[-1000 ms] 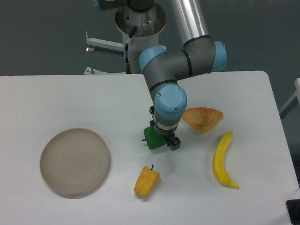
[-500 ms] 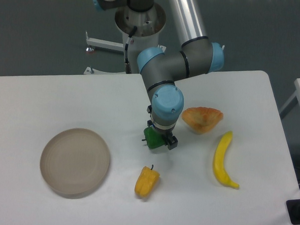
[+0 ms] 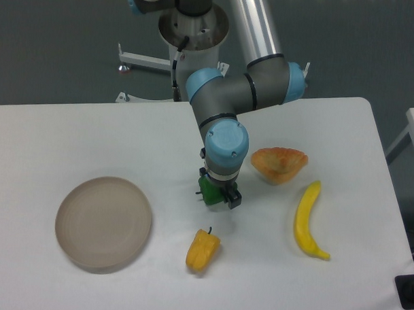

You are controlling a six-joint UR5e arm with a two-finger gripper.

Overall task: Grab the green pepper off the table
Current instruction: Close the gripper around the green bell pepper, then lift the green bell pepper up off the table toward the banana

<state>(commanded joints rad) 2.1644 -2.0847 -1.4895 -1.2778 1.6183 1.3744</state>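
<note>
Green pepper (image 3: pixel 208 191) sits near the middle of the white table (image 3: pixel 72 130), directly under the arm's wrist, with only its left half showing past the gripper (image 3: pixel 217 195); a thin dark stem pokes out to its left. Over the last second the gripper has drifted a little to the left, and the blue wrist cap above it has shifted the same way, while the pepper has stayed where it was. The fingers are not yet closed on the pepper and the gripper is still coming down, so the pepper is still on the tabletop. The claw looks wide open over the pepper's body, one dark finger visible at its right side and the other hidden beneath the wrist. Everything else has kept its place: the round beige plate (image 3: pixel 103 223) lies well to the left and nearer, the yellow pepper (image 3: pixel 203 249) rests near the front just below the green one and apart from it, the orange-red fruit slice (image 3: pixel 279 164) lies to the right, and the banana (image 3: pixel 307 220) lies further right and nearer. What remains is a sound hold and a clean rise; the rounded glossy skin could slip if the fingers sit off-centre
</note>
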